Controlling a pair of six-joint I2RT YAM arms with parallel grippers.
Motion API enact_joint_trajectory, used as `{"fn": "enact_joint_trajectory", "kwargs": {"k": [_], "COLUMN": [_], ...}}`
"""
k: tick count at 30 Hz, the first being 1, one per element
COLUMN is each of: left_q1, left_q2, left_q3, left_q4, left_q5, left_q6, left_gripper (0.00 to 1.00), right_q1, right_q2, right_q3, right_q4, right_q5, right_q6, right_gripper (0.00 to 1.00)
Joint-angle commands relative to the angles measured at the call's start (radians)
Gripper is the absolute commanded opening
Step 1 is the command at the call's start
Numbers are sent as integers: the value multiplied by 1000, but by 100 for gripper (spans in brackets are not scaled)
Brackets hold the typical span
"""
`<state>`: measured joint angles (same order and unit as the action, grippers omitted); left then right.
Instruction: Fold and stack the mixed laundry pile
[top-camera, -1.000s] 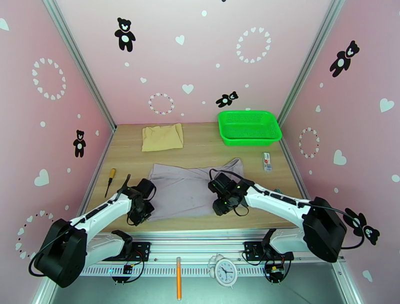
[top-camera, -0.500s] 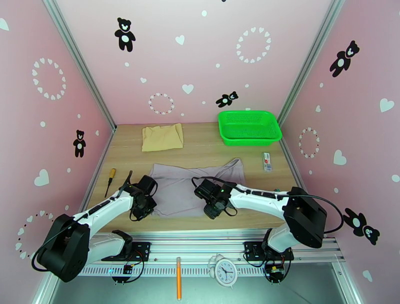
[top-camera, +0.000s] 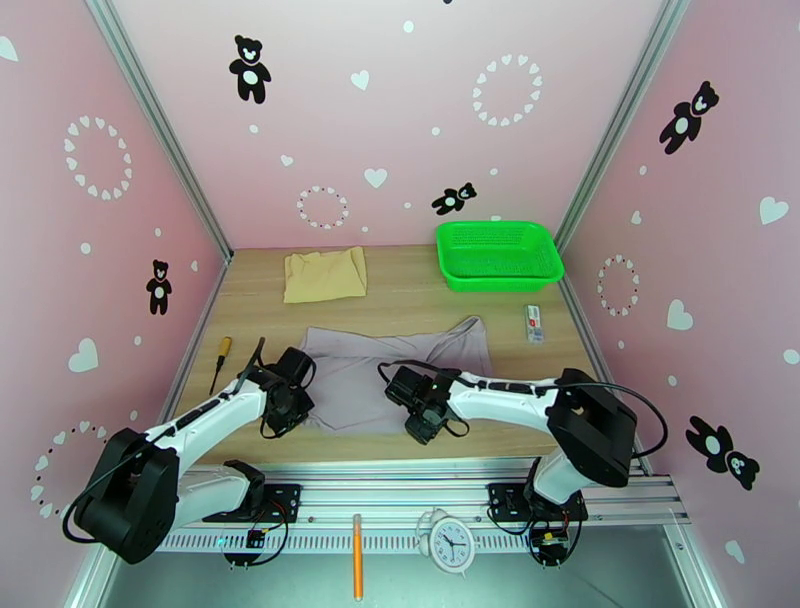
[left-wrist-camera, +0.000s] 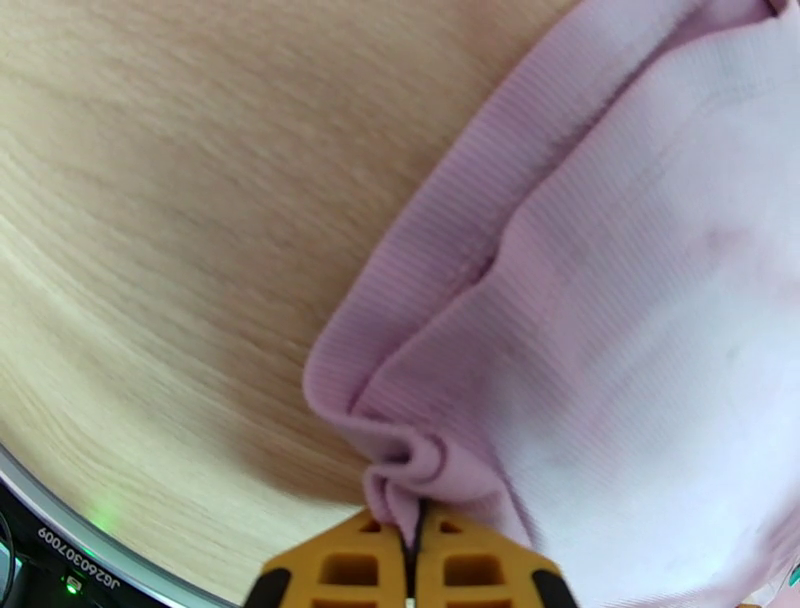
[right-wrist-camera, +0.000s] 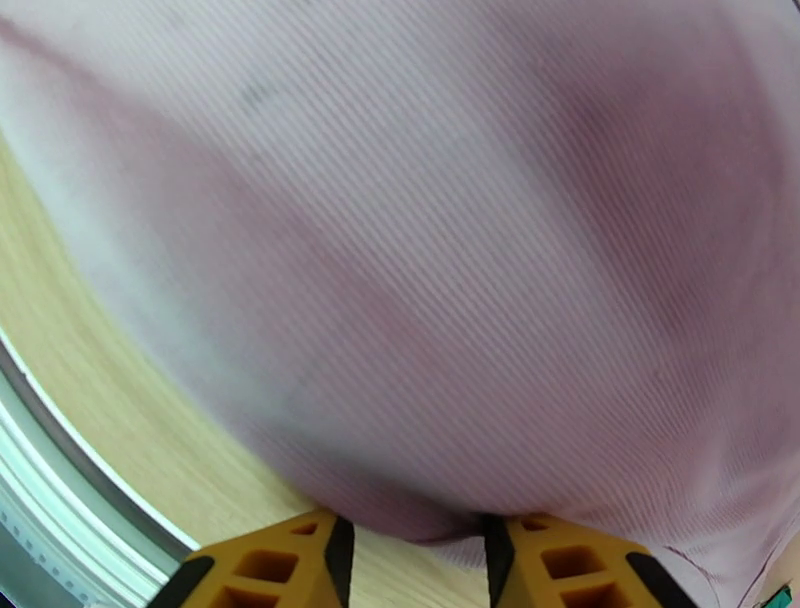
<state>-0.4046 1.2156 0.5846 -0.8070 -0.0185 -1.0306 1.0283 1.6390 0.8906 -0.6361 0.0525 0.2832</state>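
The pale grey-lilac garment lies spread across the middle of the table, its near edge gathered between the two arms. My left gripper is at the garment's near left corner, and in the left wrist view it is shut on a bunched pinch of the lilac fabric. My right gripper is open at the near edge. In the right wrist view the fabric hangs close over the camera, its hem between the open yellow fingers. The tan-beige cloth lies folded at the back left.
A green mesh basket stands at the back right, with a small white packet in front of it. A screwdriver lies by the left wall. A clock and an orange pen sit below the table's front rail.
My right gripper has travelled left along the garment's near edge. My left gripper has shifted slightly forward and right with its corner.
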Motion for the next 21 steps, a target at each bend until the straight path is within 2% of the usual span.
{"fn": "enact_joint_trajectory", "kwargs": {"k": [1, 3, 5, 8, 12, 21], "left_q1": [16, 21, 27, 35, 45, 88], "left_q2": [-32, -44, -54, -65, -68, -36], "left_q3": [30, 37, 44, 56, 74, 125], "left_q4": [-41, -49, -56, -66, -80, -87], "left_q5": [-25, -25, -24, -19, -16, -15], "left_q6": [24, 28, 33, 40, 56, 101], "left_gripper": [2, 2, 2, 2, 2, 1], "right_q1": [6, 6, 6, 5, 5, -34], "right_q2": [57, 62, 48, 23, -6, 20], "right_q3": [32, 34, 41, 79, 147, 247], "right_q4": [-5, -5, -10, -50, -116, -241], "right_q5": [17, 25, 51, 92, 110, 63], "right_q6": [31, 42, 51, 41, -5, -141], "right_gripper": [36, 27, 13, 0, 0, 0]}}
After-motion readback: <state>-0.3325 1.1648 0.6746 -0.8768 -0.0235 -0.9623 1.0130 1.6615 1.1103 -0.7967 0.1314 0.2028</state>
